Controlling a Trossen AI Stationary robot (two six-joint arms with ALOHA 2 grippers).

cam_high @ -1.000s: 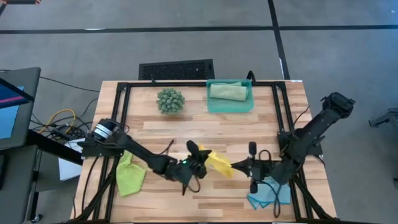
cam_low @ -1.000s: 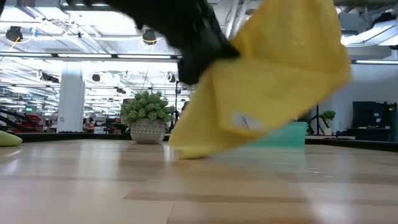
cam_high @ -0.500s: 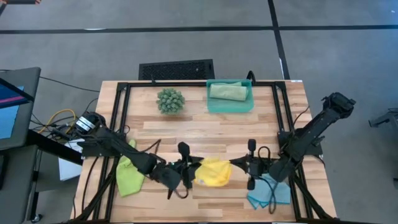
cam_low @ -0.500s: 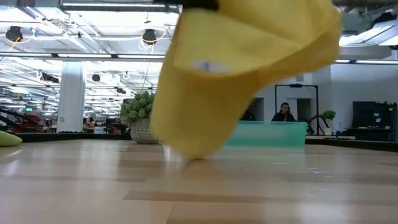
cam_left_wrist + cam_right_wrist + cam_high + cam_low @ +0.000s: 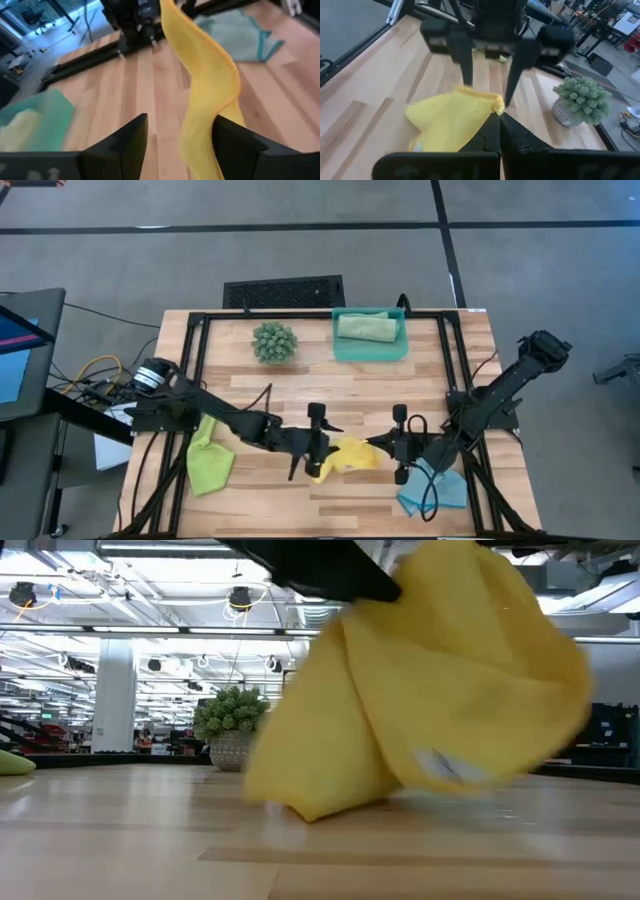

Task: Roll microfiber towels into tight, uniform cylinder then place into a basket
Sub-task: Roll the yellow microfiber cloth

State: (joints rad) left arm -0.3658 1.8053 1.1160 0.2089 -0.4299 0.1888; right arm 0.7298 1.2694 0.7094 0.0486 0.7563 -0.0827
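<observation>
**Q:** What are you holding on the worktop (image 5: pixel 300 395), largest item first?

**A:** The worktop is carrying both of your arms. The basket (image 5: pixel 341 348) is sitting at the far edge, already holding one rolled sage green towel (image 5: pixel 366 327), with the plant ball (image 5: pixel 274 341) just beside it. A lime green towel (image 5: pixel 209 462) is lying near the left arm's base. A light blue towel (image 5: pixel 434 490) is lying under the right arm. The yellow towel (image 5: pixel 346 457) is hanging between the two grippers, near the front of the worktop and well apart from the basket.

**Q:** And your grippers?

**A:** Your right gripper (image 5: pixel 499 118) is pinching a corner of the yellow towel, its fingers pressed together on the cloth. Your left gripper (image 5: pixel 177 131) is standing with its fingers spread, and the yellow towel (image 5: pixel 207 85) is draping through the gap, not clamped.

**Q:** What is likely to go wrong for you here?

**A:** You are carrying the cloth bunched and twisted, with only its lowest fold touching the wood in the low view (image 5: pixel 400 720). If you are setting it down like this, it is probably landing creased, and a roll started on creases is likely coming out loose and uneven. Only one corner is held, so a pull from the left side may be dragging it free. The light blue towel is lying close by and could be getting snagged.
</observation>
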